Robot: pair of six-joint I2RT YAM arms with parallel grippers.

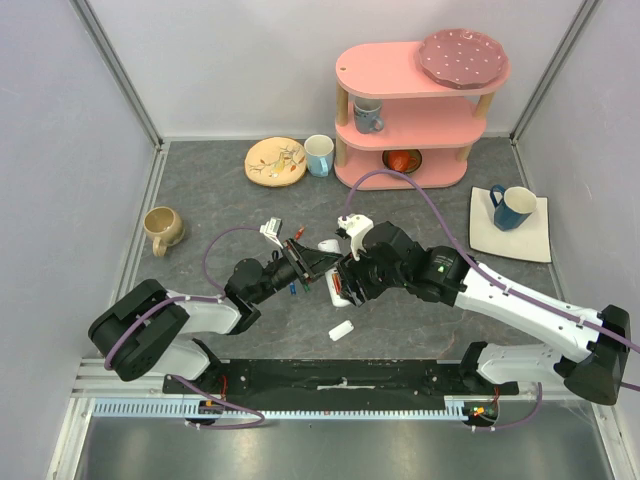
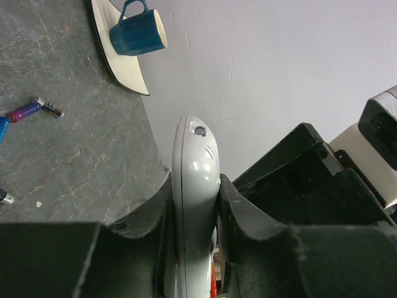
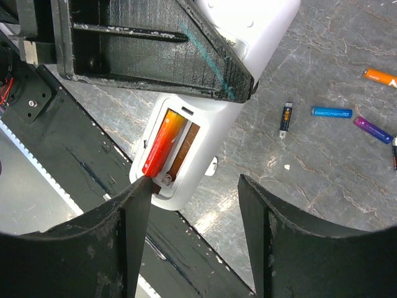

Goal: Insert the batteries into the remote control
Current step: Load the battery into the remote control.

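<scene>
Above the grey marbled desk (image 3: 322, 186), my left end effector (image 2: 195, 198) is clamped tight on the remote control (image 2: 193, 155), back open. One red-orange battery (image 3: 162, 144) sits in, second slot bare. My right end effector (image 3: 193, 185) hangs open and empty, so next up I reckon: fetch the blue battery (image 3: 331, 112) off the desk. White walls (image 1: 200, 60), pink shelf (image 1: 400, 75) behind.
</scene>
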